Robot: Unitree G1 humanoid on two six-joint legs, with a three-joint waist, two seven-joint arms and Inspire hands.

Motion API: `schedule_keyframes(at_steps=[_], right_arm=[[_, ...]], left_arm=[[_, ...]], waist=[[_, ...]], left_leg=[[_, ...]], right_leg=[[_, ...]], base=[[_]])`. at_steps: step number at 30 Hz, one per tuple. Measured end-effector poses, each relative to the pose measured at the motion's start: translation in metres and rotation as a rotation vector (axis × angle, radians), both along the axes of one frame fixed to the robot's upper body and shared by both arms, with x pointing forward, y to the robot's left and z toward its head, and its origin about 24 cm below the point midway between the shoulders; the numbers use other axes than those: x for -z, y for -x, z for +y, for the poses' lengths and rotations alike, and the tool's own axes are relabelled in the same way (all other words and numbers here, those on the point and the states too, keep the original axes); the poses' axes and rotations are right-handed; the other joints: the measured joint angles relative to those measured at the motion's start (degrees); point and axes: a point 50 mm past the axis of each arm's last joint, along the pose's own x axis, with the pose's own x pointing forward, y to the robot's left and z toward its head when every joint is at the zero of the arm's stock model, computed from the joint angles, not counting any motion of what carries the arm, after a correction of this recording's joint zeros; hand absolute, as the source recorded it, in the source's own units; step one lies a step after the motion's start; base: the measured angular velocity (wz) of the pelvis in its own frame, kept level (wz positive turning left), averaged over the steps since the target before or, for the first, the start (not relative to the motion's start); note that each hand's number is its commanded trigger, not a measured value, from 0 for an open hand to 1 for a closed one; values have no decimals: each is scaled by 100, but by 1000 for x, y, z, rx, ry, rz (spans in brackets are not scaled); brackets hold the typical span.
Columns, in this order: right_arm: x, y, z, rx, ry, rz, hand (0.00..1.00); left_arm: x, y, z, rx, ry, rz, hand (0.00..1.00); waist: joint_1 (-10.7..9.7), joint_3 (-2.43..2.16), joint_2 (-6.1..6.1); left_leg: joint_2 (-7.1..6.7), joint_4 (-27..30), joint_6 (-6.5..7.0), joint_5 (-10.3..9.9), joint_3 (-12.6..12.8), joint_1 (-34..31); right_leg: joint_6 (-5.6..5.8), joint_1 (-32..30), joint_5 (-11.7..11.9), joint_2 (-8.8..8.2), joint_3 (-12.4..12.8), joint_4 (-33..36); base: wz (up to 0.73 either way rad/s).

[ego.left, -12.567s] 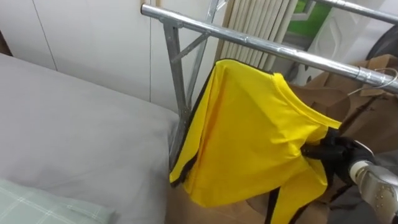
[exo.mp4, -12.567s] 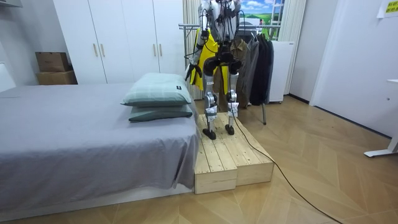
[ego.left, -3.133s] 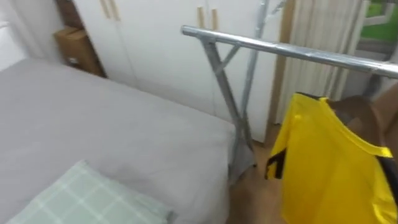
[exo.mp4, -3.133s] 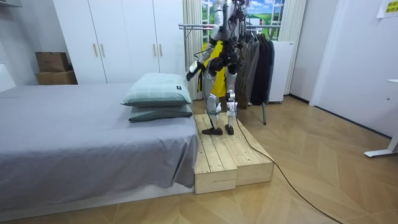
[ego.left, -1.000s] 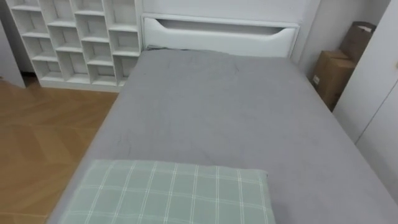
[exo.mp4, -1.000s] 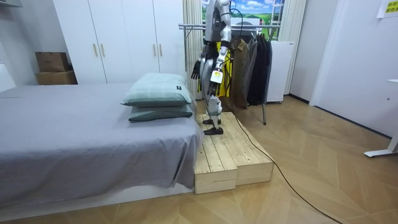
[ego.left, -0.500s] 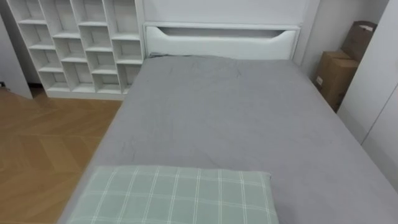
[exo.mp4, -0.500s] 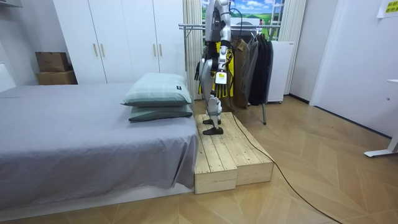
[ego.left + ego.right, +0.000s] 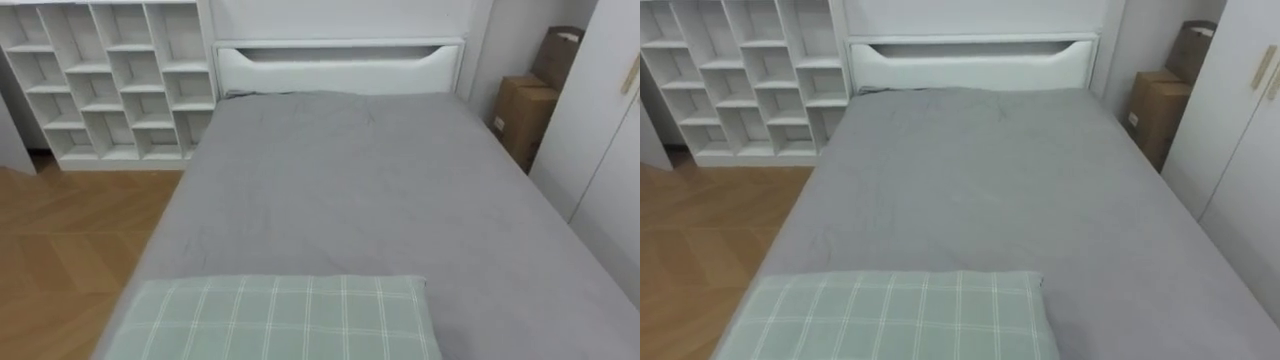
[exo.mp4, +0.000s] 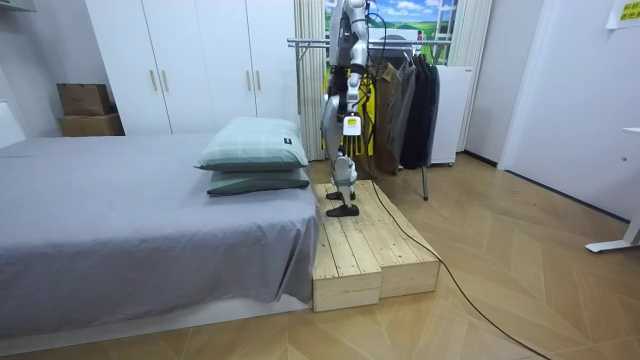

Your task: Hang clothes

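Grey bed sheet (image 9: pixel 380 190), pale-green checked pillow (image 9: pixel 280 320) near, white shelves (image 9: pixel 110 80) far left, brown boxes (image 9: pixel 520 110) far right, yellow garment (image 10: pixel 366 100)

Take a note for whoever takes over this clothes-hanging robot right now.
Hands: one hand hangs at the hip in the room view; I cannot tell which.
Things: the yellow garment hangs on the clothes rack behind the robot.
Robot stands on the wooden platform, facing the bed.
Done: garment hung. Left: fetch any further clothes.

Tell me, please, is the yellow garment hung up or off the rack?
Hung up: the yellow garment hangs at the rack behind the robot, beside darker clothes.
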Motion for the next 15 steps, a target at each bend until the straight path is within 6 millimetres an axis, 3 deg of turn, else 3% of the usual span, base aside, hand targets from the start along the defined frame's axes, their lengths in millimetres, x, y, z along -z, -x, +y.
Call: schedule_keyframes(at_steps=[15], right_arm=[[2, 17, 7, 18, -18, 106, 0]], left_arm=[[1, -7, -3, 19, 48, 40, 0]], waist=[[-123, -12, -69]], left_leg=[[73, -7, -6, -4, 240, 13]], right_leg=[[-10, -136, -4, 25, 221, 48]], base=[[-7]])
